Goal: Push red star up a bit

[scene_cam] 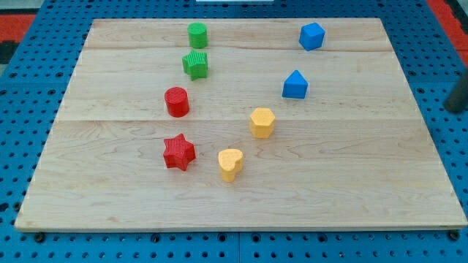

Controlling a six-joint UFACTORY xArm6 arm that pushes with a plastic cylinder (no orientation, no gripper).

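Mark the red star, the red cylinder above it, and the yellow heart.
red star (178,152), camera view, centre of its top face
red cylinder (176,98), camera view, its round top face
yellow heart (230,161), camera view, middle of its top face

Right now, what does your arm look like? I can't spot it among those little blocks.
Very little of it shows. The only trace is a dark, blurred shape at the view's right edge, off the wooden board; it may be part of my rod, but I cannot tell. My tip is not visible, so neither colour detail, cables nor markings can be made out. Nothing of me is near the red star.
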